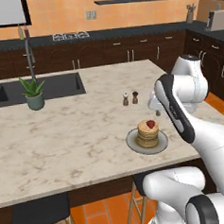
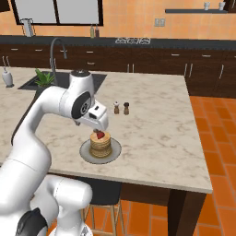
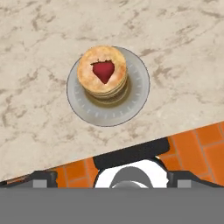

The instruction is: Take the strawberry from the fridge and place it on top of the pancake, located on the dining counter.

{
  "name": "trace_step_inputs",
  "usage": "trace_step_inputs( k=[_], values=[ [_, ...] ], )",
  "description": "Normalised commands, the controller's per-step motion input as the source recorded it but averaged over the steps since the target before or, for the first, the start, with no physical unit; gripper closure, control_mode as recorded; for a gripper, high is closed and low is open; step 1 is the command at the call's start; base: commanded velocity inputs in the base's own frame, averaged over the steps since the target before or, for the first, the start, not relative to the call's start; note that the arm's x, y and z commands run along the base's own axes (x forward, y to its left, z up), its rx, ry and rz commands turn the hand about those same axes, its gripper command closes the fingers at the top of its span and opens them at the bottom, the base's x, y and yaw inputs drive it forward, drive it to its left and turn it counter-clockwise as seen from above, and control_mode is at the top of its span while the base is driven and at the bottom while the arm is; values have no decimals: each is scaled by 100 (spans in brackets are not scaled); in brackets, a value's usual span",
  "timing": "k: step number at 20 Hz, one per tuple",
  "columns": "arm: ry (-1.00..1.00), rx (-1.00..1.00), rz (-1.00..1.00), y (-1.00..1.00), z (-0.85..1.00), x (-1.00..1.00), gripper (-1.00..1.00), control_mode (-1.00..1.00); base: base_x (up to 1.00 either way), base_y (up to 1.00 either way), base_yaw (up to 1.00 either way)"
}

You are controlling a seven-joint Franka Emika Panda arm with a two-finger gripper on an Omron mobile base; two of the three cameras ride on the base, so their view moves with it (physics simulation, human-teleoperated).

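Note:
A red strawberry (image 1: 151, 124) (image 2: 99, 135) (image 3: 103, 71) lies on top of the pancake (image 1: 147, 136) (image 2: 100, 146) (image 3: 94, 59) stack. The stack sits on a round grey plate (image 1: 133, 142) (image 2: 85, 152) (image 3: 135, 87) near the front edge of the dining counter (image 1: 77, 135) (image 2: 156, 124) (image 3: 39, 100). My gripper (image 1: 156, 111) (image 2: 100, 128) (image 3: 113, 178) hangs a little above the stack, open, with nothing between its fingers and clear of the berry. The fridge is out of view.
Salt and pepper shakers (image 1: 130, 98) (image 2: 121, 108) stand just behind the plate. A potted plant (image 1: 34, 93) sits by the dark sink (image 1: 60, 86) at the far left. Stools (image 1: 40, 211) stand under the counter's front edge, over an orange tiled floor (image 2: 216, 152).

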Motion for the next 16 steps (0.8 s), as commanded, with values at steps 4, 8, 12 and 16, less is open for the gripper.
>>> trace_step_inputs(
  k=[4, 8, 12, 16],
  values=[
    [0, 0, -1, 0, 69, -16, -100, -100, 0, 0, 0],
    [0, 0, 0, 0, 29, -1, -100, -100, 0, 0, 0],
    [-1, 0, 0, 0, 0, -30, -100, -100, 0, 0, 0],
    [-2, 0, 0, 0, 0, -39, -100, -100, 0, 0, 0]
  ],
)
